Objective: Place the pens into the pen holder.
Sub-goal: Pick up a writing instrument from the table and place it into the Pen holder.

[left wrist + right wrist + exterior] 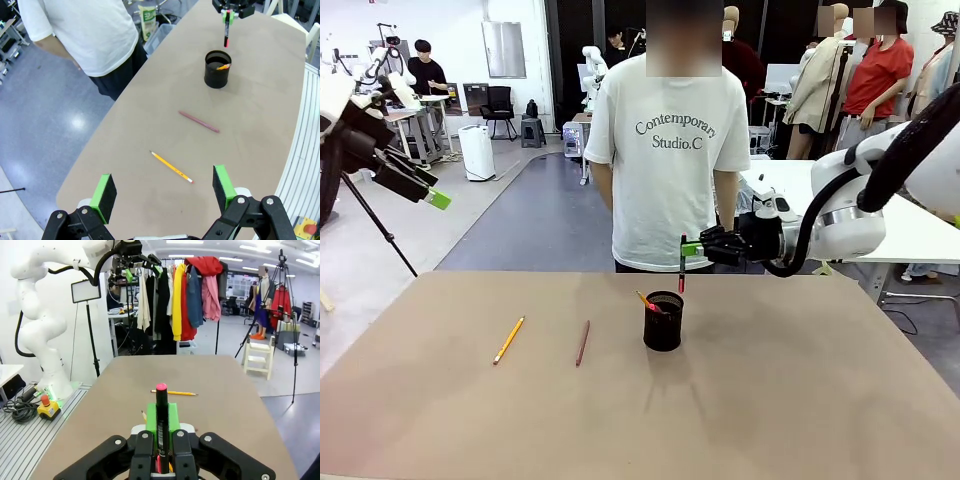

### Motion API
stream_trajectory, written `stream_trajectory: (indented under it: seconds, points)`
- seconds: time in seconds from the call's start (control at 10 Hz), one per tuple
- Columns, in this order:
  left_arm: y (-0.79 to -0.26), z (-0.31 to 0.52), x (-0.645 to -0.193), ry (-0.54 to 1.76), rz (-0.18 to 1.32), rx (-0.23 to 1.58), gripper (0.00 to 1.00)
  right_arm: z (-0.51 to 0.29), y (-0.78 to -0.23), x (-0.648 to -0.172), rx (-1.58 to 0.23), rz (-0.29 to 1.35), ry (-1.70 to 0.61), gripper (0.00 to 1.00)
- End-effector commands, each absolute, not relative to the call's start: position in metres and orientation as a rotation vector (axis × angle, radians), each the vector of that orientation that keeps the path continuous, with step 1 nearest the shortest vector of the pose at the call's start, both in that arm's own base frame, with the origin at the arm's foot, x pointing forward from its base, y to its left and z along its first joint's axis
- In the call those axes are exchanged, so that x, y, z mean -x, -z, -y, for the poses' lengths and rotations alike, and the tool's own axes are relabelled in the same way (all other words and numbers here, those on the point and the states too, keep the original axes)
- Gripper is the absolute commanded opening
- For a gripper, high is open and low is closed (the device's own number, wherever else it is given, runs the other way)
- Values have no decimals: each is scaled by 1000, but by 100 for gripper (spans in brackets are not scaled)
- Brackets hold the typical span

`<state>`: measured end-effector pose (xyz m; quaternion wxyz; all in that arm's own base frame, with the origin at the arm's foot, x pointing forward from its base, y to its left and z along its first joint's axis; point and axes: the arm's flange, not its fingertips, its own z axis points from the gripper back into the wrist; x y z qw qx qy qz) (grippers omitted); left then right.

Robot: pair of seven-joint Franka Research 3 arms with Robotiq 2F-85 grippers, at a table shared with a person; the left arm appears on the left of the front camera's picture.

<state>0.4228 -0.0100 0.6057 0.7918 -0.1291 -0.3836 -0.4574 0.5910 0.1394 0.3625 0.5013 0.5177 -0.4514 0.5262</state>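
My right gripper (698, 248) is shut on a dark pen with a pink-red end (682, 265), holding it upright just above the far rim of the black mesh pen holder (663, 322). An orange stick (648, 301) leans inside the holder. An orange-yellow pencil (508, 340) and a dark reddish-brown one (582, 343) lie flat on the table to the left. In the left wrist view my left gripper (162, 190) stands open, high above the pencil (171, 166), the brown stick (199, 121) and the holder (217, 69). The right wrist view has the pen (161, 420) clamped between the pads.
A person in a white T-shirt (665, 150) stands at the far edge of the brown table (800, 400), hands down. My left arm (380, 160) hangs raised off the table's left side. The near and right parts of the table are bare.
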Motion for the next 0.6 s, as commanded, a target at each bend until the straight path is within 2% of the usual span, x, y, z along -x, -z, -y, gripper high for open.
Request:
stream_trajectory:
  seconds: [0.0,0.5]
  points:
    - [-606,10,-423,988,840,292,100,-155,-357,-601,-1253,1128,-1287,0]
    - [-606,10,-423,988,840,292,100,-170,-345,-605,-1253,1138,-1317,0]
